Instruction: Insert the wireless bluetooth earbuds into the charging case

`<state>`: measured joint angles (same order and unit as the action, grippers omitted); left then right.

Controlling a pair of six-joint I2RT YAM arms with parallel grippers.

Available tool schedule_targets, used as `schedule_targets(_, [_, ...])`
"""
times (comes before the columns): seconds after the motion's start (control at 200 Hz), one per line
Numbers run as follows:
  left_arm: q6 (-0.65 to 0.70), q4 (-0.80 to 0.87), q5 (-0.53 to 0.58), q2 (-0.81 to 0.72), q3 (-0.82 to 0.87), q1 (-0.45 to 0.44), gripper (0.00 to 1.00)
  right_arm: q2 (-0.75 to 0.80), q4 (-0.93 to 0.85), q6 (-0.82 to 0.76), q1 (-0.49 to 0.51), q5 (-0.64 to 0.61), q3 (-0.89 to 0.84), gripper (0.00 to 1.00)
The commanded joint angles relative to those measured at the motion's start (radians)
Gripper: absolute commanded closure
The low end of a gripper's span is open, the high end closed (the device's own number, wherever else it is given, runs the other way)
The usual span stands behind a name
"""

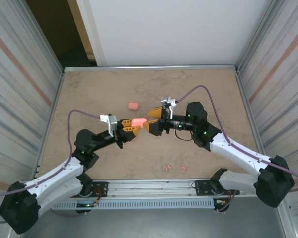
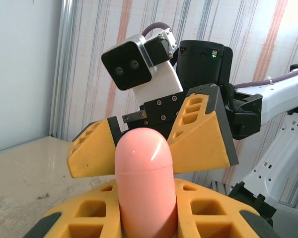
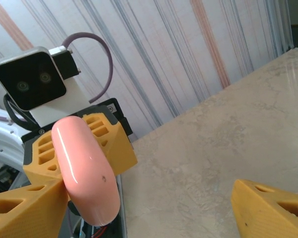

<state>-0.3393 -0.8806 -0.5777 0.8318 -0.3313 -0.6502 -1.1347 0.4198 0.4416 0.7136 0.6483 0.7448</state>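
My left gripper (image 1: 134,126) is shut on a salmon-pink charging case (image 1: 138,121), held above the middle of the table. In the left wrist view the case (image 2: 145,168) stands up out of the yellow fingers (image 2: 79,218), its lid seam closed. My right gripper (image 1: 150,120) faces it, open, with one finger on each side of the case's free end. In the right wrist view the case (image 3: 84,168) lies close to that gripper's left finger (image 3: 25,208), far from the other finger (image 3: 268,208). Two tiny pink earbuds (image 1: 167,167) (image 1: 183,169) lie near the front edge.
A second pink case (image 1: 133,105) lies on the table just beyond the grippers. A raised metal rim (image 1: 149,68) bounds the tabletop, with striped walls on both sides. The arm bases sit on a rail (image 1: 154,187) at the near edge.
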Motion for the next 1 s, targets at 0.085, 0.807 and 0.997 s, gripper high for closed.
schedule_targets(0.085, [0.024, -0.046, -0.016, -0.016, 0.002, -0.009, 1.00, -0.008, 0.018, 0.027, -0.007, -0.034, 0.039, 0.19])
schedule_targets(0.807, [0.073, 0.118, 0.093, -0.044, -0.007, -0.009, 1.00, 0.096, -0.145, 0.005, -0.064, -0.052, 0.060, 0.24])
schedule_targets(0.997, [0.106, 0.190, 0.127, -0.098, 0.016, -0.009, 1.00, 0.216, -0.442, -0.029, -0.074, -0.171, 0.064, 0.25])
